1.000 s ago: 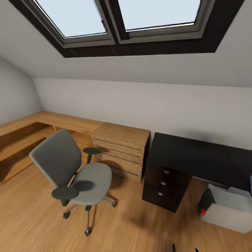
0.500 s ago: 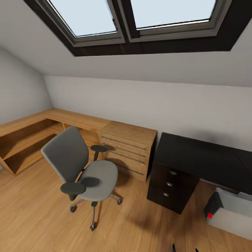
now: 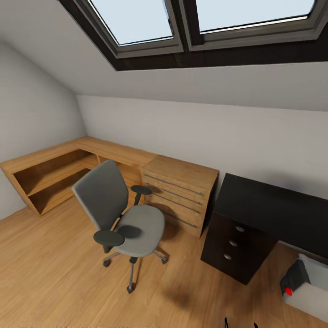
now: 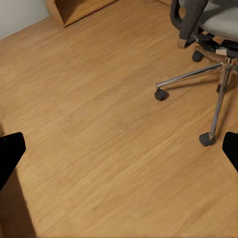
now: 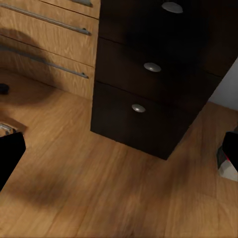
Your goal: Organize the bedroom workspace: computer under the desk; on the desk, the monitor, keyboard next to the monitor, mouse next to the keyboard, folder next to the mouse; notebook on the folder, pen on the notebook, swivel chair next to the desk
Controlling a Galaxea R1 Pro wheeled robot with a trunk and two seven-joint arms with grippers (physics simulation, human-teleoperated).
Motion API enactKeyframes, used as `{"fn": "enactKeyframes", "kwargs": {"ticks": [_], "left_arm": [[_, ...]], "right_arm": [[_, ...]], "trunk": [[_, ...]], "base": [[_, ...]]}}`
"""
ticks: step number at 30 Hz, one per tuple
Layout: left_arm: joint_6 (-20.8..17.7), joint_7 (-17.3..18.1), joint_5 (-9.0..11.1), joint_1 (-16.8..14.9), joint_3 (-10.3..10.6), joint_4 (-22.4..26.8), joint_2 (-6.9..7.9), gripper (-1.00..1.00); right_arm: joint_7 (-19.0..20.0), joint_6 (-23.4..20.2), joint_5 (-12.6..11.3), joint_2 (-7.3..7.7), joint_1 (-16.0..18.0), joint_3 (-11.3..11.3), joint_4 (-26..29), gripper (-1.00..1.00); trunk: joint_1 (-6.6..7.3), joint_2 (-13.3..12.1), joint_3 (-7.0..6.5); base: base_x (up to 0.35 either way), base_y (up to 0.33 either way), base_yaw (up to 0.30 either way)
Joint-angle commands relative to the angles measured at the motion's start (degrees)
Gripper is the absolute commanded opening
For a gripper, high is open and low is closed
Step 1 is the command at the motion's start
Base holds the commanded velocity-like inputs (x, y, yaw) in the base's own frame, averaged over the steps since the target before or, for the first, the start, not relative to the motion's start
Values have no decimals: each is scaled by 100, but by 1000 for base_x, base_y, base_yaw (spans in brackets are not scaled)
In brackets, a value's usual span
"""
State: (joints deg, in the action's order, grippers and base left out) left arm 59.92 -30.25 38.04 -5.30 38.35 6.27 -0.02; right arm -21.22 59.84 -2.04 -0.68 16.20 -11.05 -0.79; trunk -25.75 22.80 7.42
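— What was nearest to you at that moment?

— My own two pincers. In the left wrist view my left pincer (image 4: 119,148) had its dark fingertips (image 4: 10,151) at opposite edges of the picture, spread wide over bare plank floor (image 4: 99,124), gripping nothing. My right pincer (image 5: 119,151) stood equally wide, its fingertips (image 5: 10,151) also at the far edges, empty, above the floor in front of the black drawer unit (image 5: 148,94).

— And the swivel chair?

— Just beyond my left pincer I saw its metal star base and casters. From my head I saw the whole swivel chair (image 3: 123,218) standing on the floor to the left, grey seat bare, black armrests on either side, tall back turned toward the wooden corner shelving (image 3: 50,171). It stood apart from the desk (image 3: 273,205), with the light-wood drawer chest (image 3: 182,191) behind it and between the shelving and the desk.

— Where was the desk?

— To my right, against the pale wall. Its black top had nothing on the part I could see, and the drawer unit with three round silver knobs sat under its left end, just beside the wooden chest.

— The computer?

— At the lower right edge, on the floor under the desk: the computer (image 3: 307,284), a light-grey box with a dark front and a red dot, partly cut off by the frame.

— Farthest off?

— The dark-framed skylight (image 3: 205,27) in the sloped ceiling above.
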Motion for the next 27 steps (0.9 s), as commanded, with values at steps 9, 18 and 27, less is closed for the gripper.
{"fn": "enactKeyframes", "kwargs": {"ticks": [9, 18, 27], "left_arm": [[-983, -60, -28, -6, 63, -3, 362, 100], [-1006, -66, -26, -6, 58, 2, 363, 100], [-1008, -73, -32, -6, 72, 15, 329, 100]], "right_arm": [[-22, -633, -41, -5, -9, -38, -52, 100], [-14, -2033, -42, -3, -11, -38, -52, 100], [-13, -2107, -42, -6, -11, -38, -52, 100]], "trunk": [[-3, 12, 26], [-3, 12, 26], [-3, 12, 26]], "base": [[0, 0, 54], [0, 0, 1], [0, 0, 0]]}}
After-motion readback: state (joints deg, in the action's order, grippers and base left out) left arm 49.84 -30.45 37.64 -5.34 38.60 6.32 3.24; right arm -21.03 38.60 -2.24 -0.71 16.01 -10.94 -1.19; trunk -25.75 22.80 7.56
